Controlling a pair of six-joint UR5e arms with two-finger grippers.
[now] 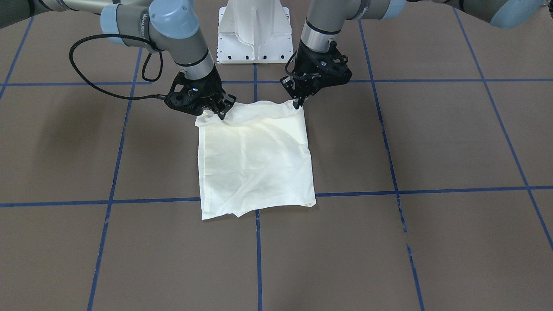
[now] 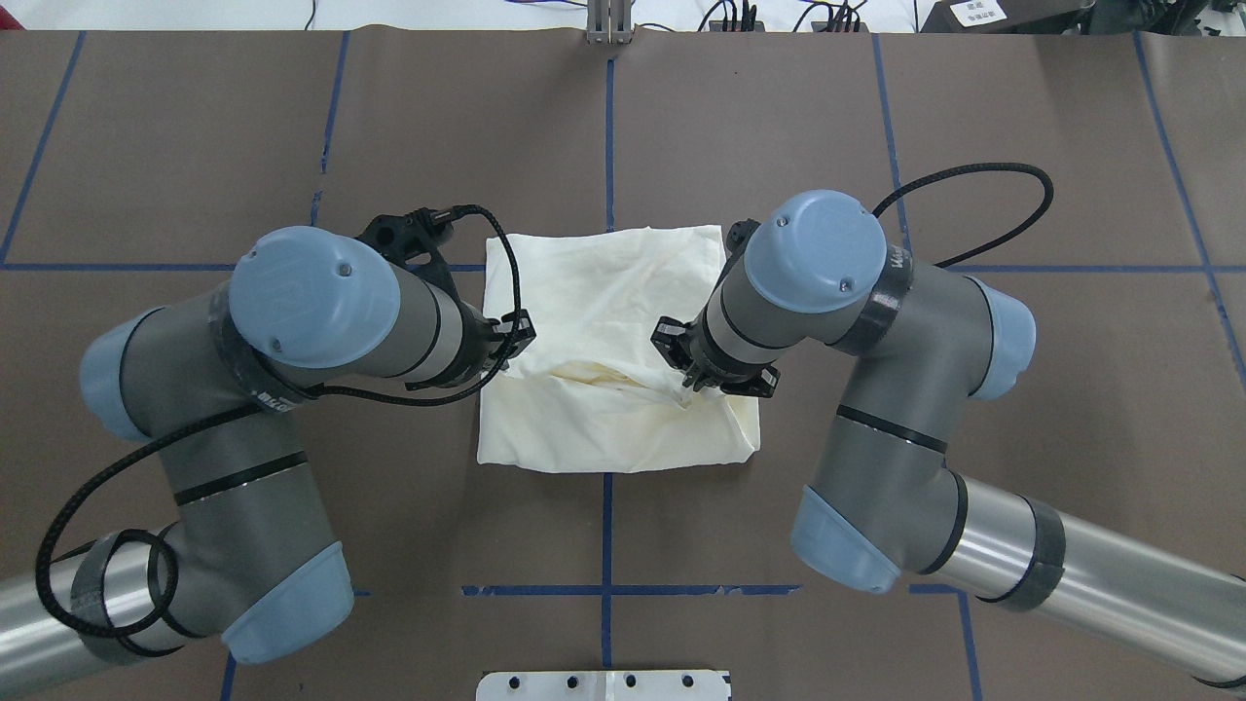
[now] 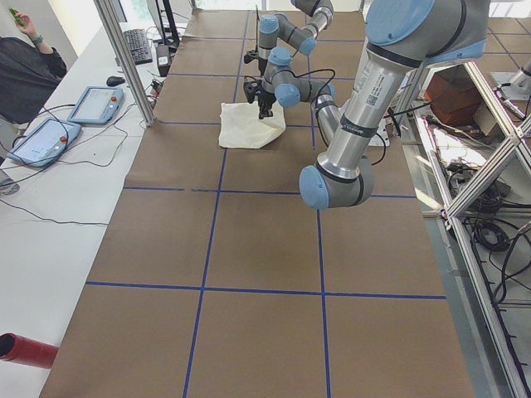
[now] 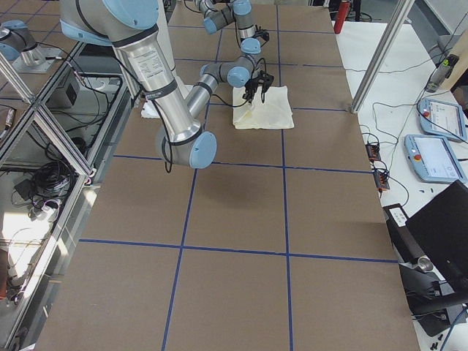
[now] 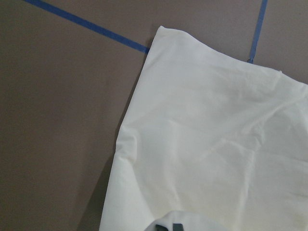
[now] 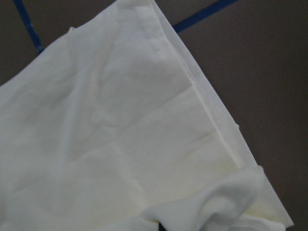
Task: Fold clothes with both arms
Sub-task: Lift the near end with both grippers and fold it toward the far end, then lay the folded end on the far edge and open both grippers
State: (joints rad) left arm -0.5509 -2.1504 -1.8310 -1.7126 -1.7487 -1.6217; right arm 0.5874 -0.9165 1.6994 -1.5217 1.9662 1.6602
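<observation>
The cream shirt (image 1: 255, 164) lies folded into a rough square on the brown table, plain side up; no print shows. It also shows in the overhead view (image 2: 604, 292) and both wrist views (image 5: 207, 144) (image 6: 120, 134). My left gripper (image 1: 298, 103) is shut on the shirt's corner nearest the robot, on the front view's right. My right gripper (image 1: 221, 113) is shut on the other near corner, where the cloth bunches and lifts a little. In the overhead view the right gripper (image 2: 693, 385) pinches a raised fold, and the left gripper (image 2: 513, 338) is mostly hidden under its wrist.
The white pedestal base (image 1: 254, 34) stands just behind the shirt. Blue tape lines (image 1: 257, 259) grid the brown table. In the exterior left view an operator (image 3: 25, 75) and tablets (image 3: 95, 104) are at a side bench beyond the table edge.
</observation>
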